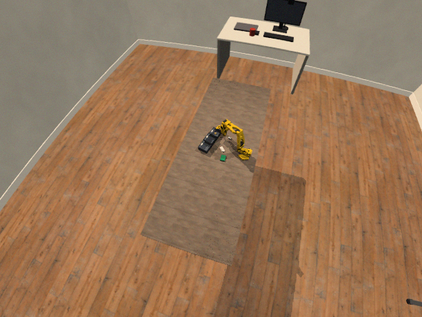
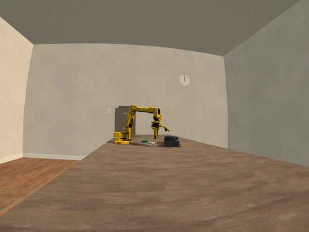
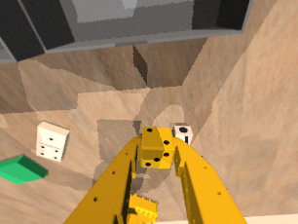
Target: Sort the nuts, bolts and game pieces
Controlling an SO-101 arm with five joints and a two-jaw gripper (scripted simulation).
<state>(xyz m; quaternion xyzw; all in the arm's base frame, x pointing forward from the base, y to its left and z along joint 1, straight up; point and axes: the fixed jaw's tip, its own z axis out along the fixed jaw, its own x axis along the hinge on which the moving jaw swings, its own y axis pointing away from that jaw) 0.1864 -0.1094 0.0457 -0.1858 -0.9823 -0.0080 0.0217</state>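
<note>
The jaws pinch a yellow black-dotted die (image 3: 156, 150) above the worktop; it should be carried squarely over the dark bin (image 3: 141, 21) before release.

Clamped between my jaws is a yellow die (image 3: 156, 148) with black pips, held up off the table with one corner edge turned toward my camera. Just beyond my right fingertip a white die (image 3: 183, 132) with black pips lies on the wood, and well off to the left of my jaws a white domino (image 3: 52, 141) lies flat. Ahead of my jaw tips, past a strip of bare table, stand the dark bins (image 3: 29, 29), open side up, their grey floors showing; I cannot read their letters from here.
</note>
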